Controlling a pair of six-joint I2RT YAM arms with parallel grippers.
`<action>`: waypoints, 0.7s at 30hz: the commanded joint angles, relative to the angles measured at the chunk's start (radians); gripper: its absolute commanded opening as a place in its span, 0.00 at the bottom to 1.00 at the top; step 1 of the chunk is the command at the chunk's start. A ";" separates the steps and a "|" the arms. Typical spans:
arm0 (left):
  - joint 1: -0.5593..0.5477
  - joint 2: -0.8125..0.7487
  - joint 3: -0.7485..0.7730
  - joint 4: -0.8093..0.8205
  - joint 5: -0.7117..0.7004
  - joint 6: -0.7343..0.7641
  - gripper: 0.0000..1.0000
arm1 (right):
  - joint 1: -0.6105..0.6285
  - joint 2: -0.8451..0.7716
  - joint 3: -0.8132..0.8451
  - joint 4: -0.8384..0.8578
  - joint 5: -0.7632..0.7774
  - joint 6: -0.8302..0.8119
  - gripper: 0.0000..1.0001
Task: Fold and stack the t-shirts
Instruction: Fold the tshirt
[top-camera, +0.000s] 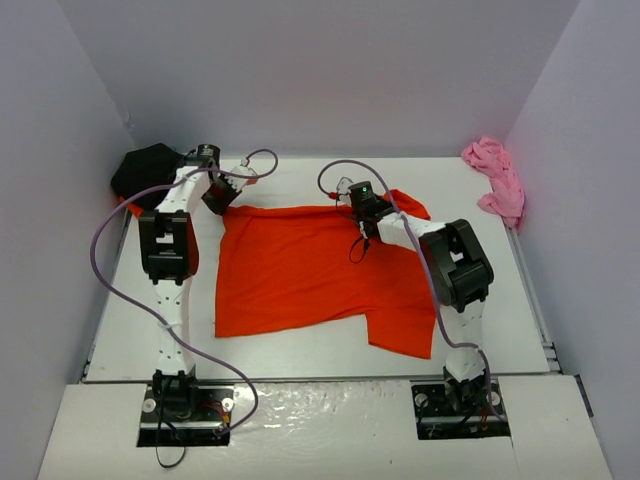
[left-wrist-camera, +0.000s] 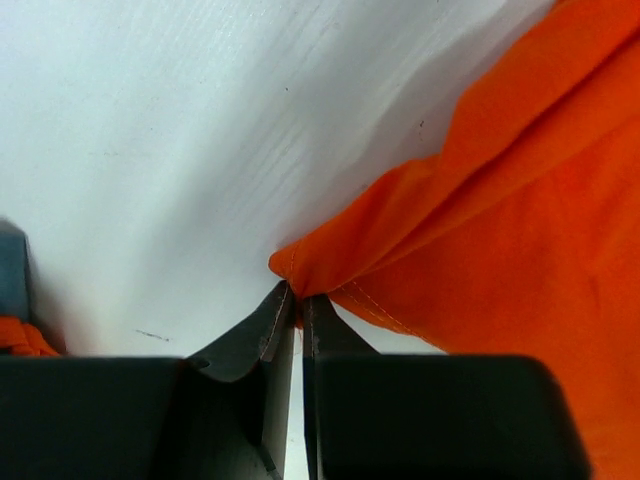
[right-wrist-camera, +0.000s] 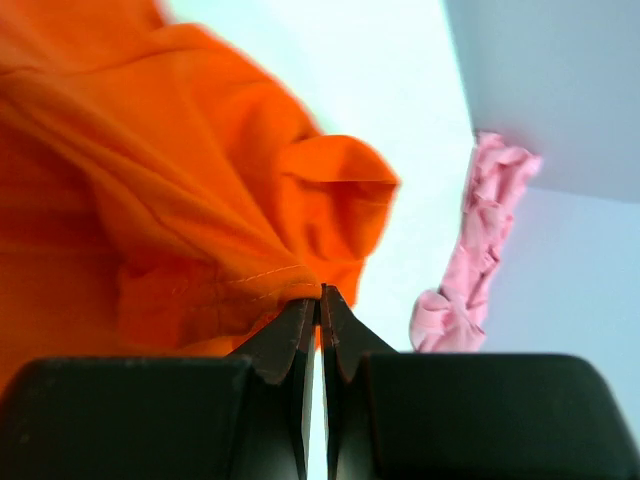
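Note:
An orange-red t-shirt (top-camera: 310, 268) lies spread on the white table in the middle of the top view. My left gripper (top-camera: 226, 196) is shut on its far left corner, seen pinched in the left wrist view (left-wrist-camera: 296, 292). My right gripper (top-camera: 362, 208) is shut on its far right edge near a sleeve (right-wrist-camera: 322, 290). A black t-shirt (top-camera: 148, 172) lies bunched at the far left, with a second orange-red one (top-camera: 130, 207) peeking out under it. A pink t-shirt (top-camera: 496, 180) lies crumpled at the far right, and it also shows in the right wrist view (right-wrist-camera: 472, 262).
Grey walls (top-camera: 330, 70) close in the table at the back and both sides. Purple cables (top-camera: 110, 250) loop off each arm. The table's front edge (top-camera: 320, 378) runs just ahead of the arm bases.

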 joint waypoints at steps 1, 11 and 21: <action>0.001 -0.167 0.029 0.032 -0.004 -0.037 0.00 | -0.036 -0.082 0.081 0.118 0.160 -0.009 0.00; 0.002 -0.193 0.194 -0.057 0.022 -0.083 0.00 | -0.065 -0.070 0.184 0.107 0.182 -0.050 0.00; -0.001 -0.102 0.347 -0.159 0.003 -0.090 0.00 | -0.080 -0.001 0.264 0.097 0.167 -0.103 0.00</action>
